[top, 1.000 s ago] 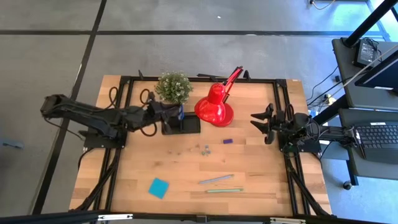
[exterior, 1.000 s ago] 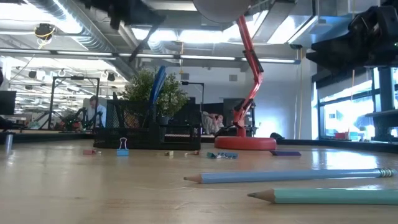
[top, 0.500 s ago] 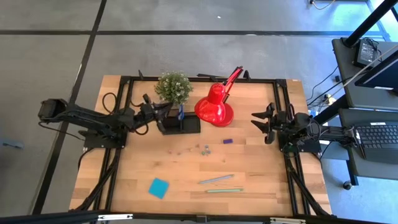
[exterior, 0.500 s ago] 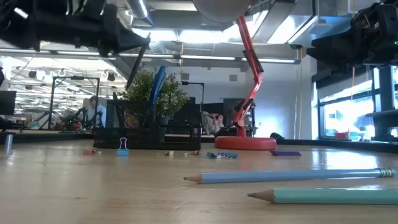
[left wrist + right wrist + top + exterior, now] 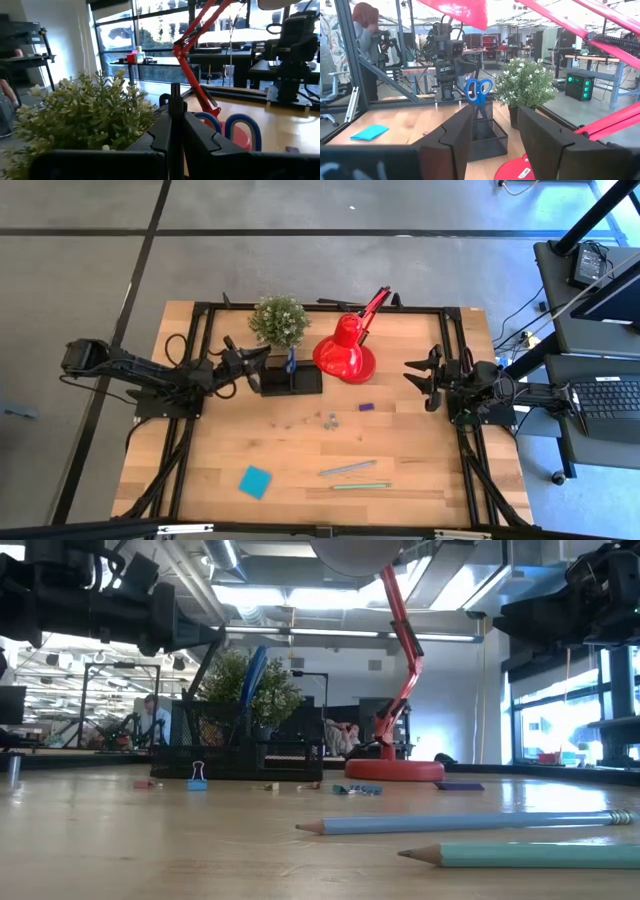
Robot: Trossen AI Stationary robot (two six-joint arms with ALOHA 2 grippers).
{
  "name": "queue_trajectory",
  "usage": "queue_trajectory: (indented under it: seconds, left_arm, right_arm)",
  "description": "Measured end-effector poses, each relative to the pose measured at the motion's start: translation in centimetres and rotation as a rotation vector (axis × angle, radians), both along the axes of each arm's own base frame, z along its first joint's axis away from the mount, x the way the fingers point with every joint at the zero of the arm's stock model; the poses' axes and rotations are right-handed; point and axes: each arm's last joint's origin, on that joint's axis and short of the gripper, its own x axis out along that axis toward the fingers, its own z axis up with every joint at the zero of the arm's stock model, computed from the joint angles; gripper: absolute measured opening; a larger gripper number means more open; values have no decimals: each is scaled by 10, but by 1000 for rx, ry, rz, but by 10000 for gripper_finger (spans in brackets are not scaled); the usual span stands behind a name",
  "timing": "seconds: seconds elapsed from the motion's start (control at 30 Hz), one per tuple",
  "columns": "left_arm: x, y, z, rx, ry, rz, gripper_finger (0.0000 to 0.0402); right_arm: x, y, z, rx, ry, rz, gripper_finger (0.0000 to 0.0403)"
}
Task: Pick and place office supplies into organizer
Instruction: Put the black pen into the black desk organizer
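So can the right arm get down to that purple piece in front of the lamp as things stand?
Probably yes. The purple piece lies alone on bare wood, clear of the red lamp, and the right gripper waits open beside it with nothing between them.

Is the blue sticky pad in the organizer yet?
No, in the high view the blue sticky pad lies on the bare table near its front edge, well away from the organizer.

— Where are your hands?
— My left hand (image 5: 243, 360) is beside the organizer (image 5: 291, 380), near the plant (image 5: 279, 320). My right hand (image 5: 418, 377) hangs open by the lamp (image 5: 344, 352).
— What's loose?
— A blue pad (image 5: 255, 481), two pencils (image 5: 352, 476), a purple piece (image 5: 366, 407).
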Motion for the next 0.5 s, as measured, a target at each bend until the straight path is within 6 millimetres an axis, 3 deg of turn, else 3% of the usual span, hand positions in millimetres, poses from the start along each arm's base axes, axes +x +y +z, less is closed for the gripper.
queue_trajectory:
  seconds: [0.5]
  left_arm:
    - [6, 2, -14, -60, 56, 7, 28]
  right_arm:
    - [0, 0, 0, -5, 1, -1, 162]
